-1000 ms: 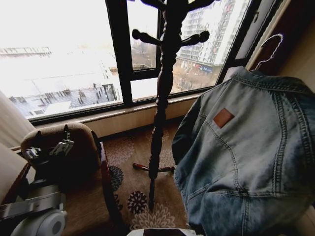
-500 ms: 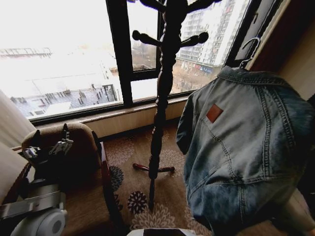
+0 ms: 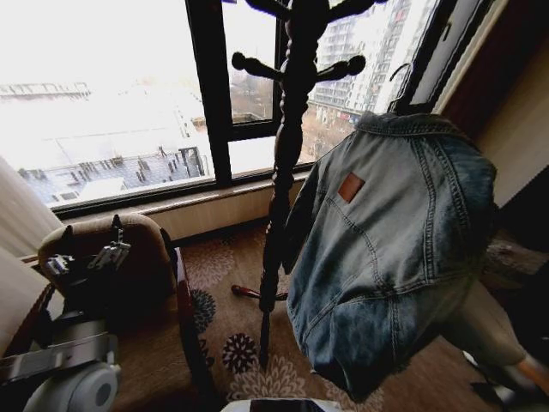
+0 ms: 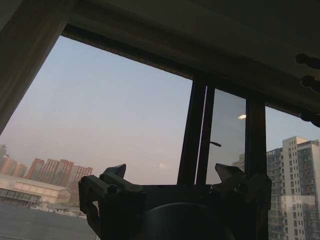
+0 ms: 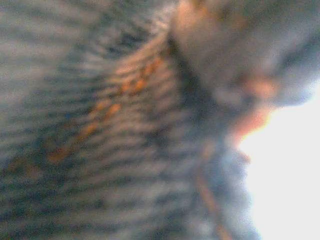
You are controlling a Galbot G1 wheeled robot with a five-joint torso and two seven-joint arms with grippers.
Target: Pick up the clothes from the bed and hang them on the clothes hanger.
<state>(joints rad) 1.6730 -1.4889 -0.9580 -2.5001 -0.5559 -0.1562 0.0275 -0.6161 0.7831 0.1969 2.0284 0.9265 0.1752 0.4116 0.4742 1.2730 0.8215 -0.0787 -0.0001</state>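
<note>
since a second ago, the jacket [image 3: 386,249] has swung nearer the coat stand [image 3: 287,163].

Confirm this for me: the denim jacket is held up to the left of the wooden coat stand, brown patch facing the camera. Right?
Not quite. The head view shows the denim jacket to the right of the wooden coat stand, not the left. Its brown patch does face the camera.

Denim jacket [image 3: 386,249] hangs beside wooden coat stand [image 3: 287,154].
</note>
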